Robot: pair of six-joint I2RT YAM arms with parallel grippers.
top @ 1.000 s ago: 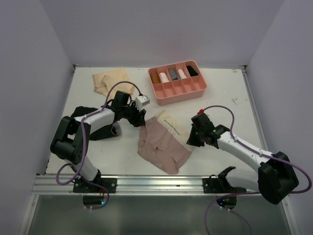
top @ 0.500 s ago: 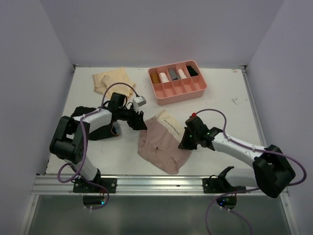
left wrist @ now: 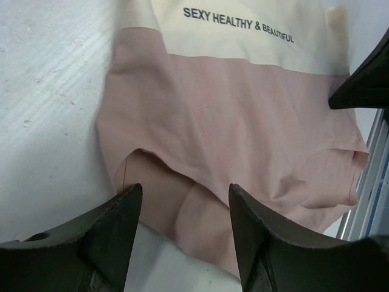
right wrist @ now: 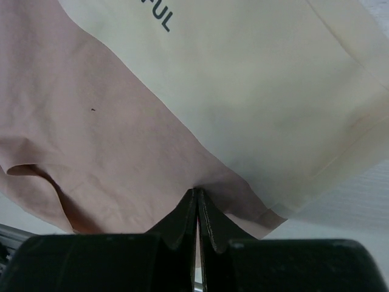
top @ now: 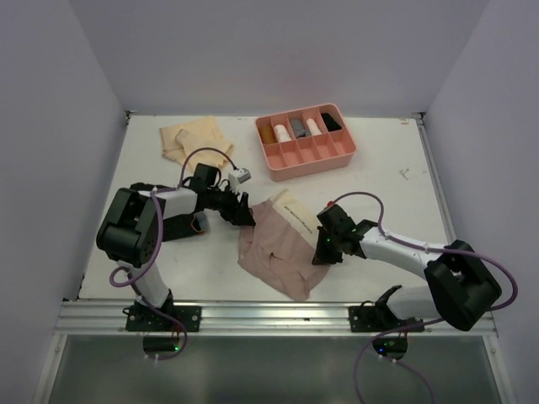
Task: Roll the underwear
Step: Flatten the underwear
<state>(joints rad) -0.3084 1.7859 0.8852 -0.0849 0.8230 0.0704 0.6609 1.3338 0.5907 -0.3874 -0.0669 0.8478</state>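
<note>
1. The dusty pink cloth underwear with a cream printed waistband (top: pixel 276 242) lies flat on the white surface (top: pixel 379 185), around the middle and toward the near edge. The right jaws are pinched together on its right edge, where pink meets cream. The bite looks thin, so the cloth could slip free once it is pulled.
2. The left jaws stand wide apart, straddling the garment's left leg-opening edge without gripping it. If they close too high they catch nothing. If they close too low they may pin both layers against the surface and drag the whole piece.
3. With only one side held, a pull from the right would likely skew the garment and give a crooked, loose roll.
4. The black cloth underwear (top: pixel 173 227) lies partly under the left arm (top: pixel 173 200), so a leftward sweep could snag it. The pale tan cloth underwear (top: pixel 192 139) at far left and the rigid pink plastic divided tray (top: pixel 316 166) at far centre sit well apart and look safe.
</note>
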